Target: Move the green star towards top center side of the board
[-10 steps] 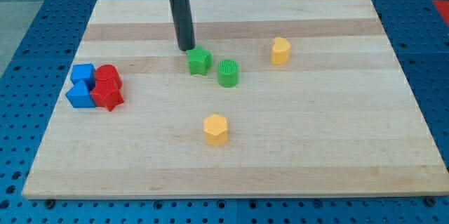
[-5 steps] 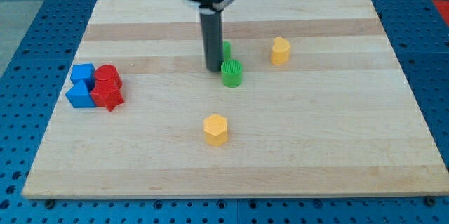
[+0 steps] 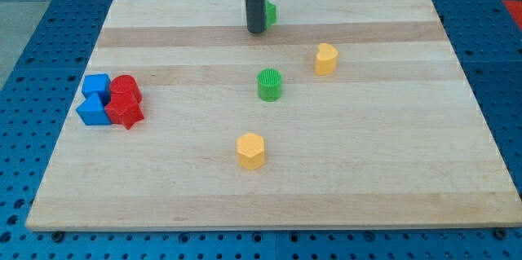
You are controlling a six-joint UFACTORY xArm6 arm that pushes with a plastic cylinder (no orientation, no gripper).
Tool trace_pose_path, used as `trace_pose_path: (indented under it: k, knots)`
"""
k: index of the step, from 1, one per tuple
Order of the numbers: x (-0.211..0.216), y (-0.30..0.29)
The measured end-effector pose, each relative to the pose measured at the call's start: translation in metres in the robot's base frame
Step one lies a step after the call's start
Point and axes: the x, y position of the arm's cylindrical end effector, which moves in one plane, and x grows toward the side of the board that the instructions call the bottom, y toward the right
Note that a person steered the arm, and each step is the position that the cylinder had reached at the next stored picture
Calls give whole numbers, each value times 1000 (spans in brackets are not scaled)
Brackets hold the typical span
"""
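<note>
The green star (image 3: 269, 13) lies near the top centre of the wooden board (image 3: 367, 178), mostly hidden behind my rod; only its right edge shows. My tip (image 3: 257, 31) rests on the board just below and left of the star, touching or nearly touching it. A green cylinder (image 3: 269, 85) stands near the board's middle, well below the tip.
A yellow heart-like block (image 3: 326, 59) sits right of centre. A yellow hexagonal block (image 3: 251, 150) sits lower centre. Two blue blocks (image 3: 95, 99) and two red blocks (image 3: 125, 101) cluster at the left edge.
My rod has moved up the board, and the green star has moved with it from beside the green cylinder to near the top centre. The other blocks have not moved.
</note>
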Motion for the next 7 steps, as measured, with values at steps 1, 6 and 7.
trace_pose_path:
  k: [1,6,7]
  knots:
    - [7,7]
    - [-29,32]
    - [-35,11]
